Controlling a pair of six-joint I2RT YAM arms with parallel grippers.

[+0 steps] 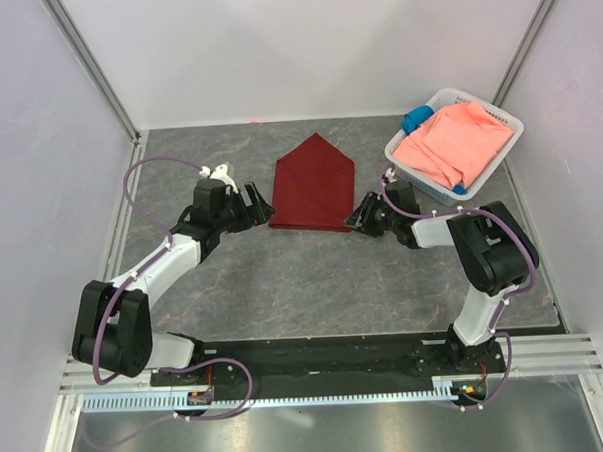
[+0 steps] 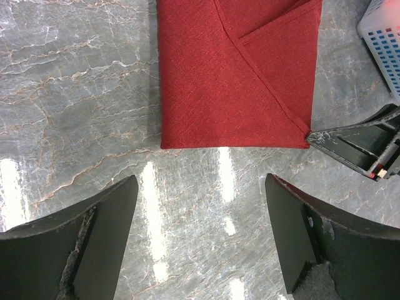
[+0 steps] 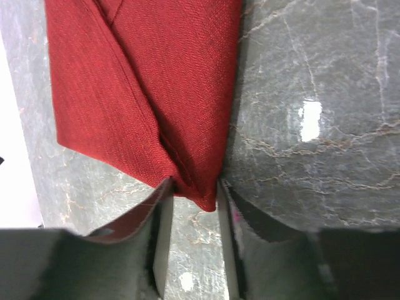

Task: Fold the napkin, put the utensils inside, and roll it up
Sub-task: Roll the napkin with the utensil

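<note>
The dark red napkin [image 1: 315, 185] lies on the grey marble table, folded into a house-like shape with its point toward the far side. My right gripper [image 1: 359, 215] is at its near right corner; in the right wrist view the fingers [image 3: 194, 184] pinch that corner of the napkin [image 3: 156, 81], which bunches between them. My left gripper [image 1: 258, 203] is open and empty just beside the napkin's left edge; in the left wrist view [image 2: 200, 181] the napkin [image 2: 231, 75] lies flat ahead, with the right gripper [image 2: 356, 147] at its corner. No utensils are in view.
A white basket [image 1: 497, 112] stands at the back right, holding a salmon-pink cloth [image 1: 448, 145] and a small blue cloth [image 1: 415, 119]. Its corner shows in the left wrist view [image 2: 382, 37]. White walls enclose the table on three sides.
</note>
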